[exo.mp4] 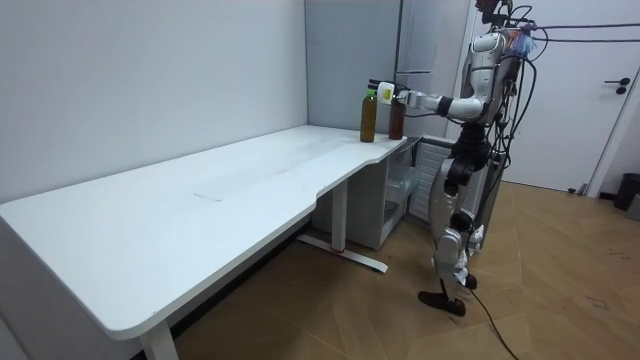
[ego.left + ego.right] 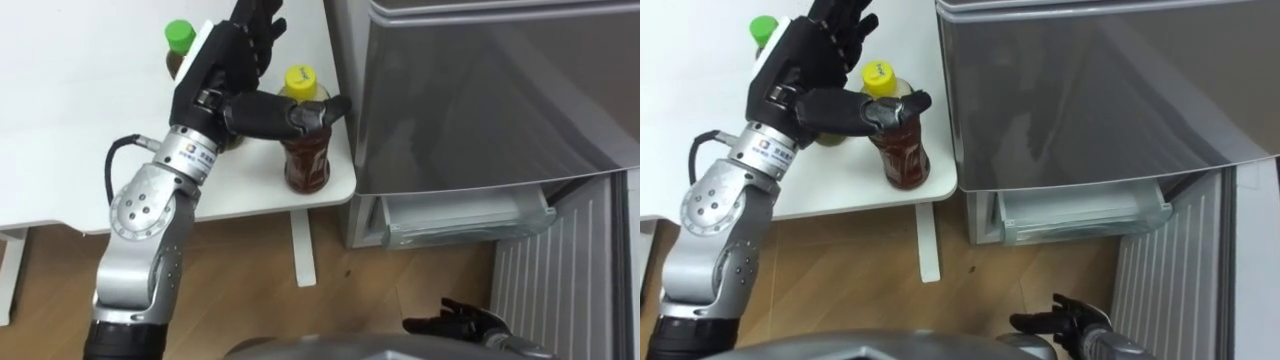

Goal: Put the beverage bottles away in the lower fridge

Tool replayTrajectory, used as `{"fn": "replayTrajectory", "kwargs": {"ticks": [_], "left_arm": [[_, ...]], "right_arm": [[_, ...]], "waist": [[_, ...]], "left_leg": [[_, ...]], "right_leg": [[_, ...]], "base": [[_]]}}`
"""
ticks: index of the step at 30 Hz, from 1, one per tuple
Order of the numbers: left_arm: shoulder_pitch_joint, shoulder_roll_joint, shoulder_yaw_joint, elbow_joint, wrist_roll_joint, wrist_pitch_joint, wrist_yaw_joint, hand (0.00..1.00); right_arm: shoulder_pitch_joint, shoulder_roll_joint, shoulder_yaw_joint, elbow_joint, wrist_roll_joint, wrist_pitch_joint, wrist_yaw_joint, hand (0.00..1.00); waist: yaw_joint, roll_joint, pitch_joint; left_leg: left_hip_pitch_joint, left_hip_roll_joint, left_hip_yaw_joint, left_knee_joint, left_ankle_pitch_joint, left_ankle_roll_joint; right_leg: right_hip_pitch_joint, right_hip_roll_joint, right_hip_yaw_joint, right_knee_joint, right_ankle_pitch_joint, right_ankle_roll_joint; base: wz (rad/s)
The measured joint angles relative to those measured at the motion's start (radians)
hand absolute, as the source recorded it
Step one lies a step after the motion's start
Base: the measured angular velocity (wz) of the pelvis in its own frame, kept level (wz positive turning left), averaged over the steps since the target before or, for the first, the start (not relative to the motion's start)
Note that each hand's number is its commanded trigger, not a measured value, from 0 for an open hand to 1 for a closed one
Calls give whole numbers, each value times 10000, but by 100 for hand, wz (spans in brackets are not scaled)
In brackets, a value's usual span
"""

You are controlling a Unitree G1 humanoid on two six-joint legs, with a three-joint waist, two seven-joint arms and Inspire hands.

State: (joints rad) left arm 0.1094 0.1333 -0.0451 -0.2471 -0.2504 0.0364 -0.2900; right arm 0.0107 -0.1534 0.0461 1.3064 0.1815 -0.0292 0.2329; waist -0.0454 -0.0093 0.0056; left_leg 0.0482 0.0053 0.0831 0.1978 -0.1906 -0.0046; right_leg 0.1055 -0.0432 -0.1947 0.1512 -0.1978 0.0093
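Robot reaching with its left hand (image 2: 225,75) for a yellow-capped clear plastic bottle of brown tea (image 2: 307,160) at the corner of a white rectangular table (image 2: 70,150).

The hand is wide open: its thumb lies across the bottle's front below the cap and the fingers stand straight behind, so the grasp looks begun, not closed. The bottle stands upright at the table edge nearest a tall grey metal fridge (image 2: 480,90); a green-capped bottle (image 2: 180,40) stands just to its left. Next, the fingers likely need to curl round the bottle and carry it down to the lower compartment, which looks open, a clear plastic bin (image 2: 465,215) showing there. The right hand (image 2: 458,323) hangs low, relaxed and empty, above a pale wooden floor (image 2: 400,280). Plain white walls (image 1: 150,80) surround.
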Motion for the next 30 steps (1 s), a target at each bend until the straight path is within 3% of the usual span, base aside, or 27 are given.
{"fn": "replayTrajectory", "kwargs": {"ticks": [30], "left_arm": [[-1,56,-271,330,-724,-71,24,0]], "right_arm": [[45,-2,132,-158,0,-18,-372,0]], "waist": [[-8,-28,65]], "left_leg": [[11,-2,-18,10,0,0]], "right_leg": [[20,6,-2,-2,-1,0]], "base": [[0]]}}
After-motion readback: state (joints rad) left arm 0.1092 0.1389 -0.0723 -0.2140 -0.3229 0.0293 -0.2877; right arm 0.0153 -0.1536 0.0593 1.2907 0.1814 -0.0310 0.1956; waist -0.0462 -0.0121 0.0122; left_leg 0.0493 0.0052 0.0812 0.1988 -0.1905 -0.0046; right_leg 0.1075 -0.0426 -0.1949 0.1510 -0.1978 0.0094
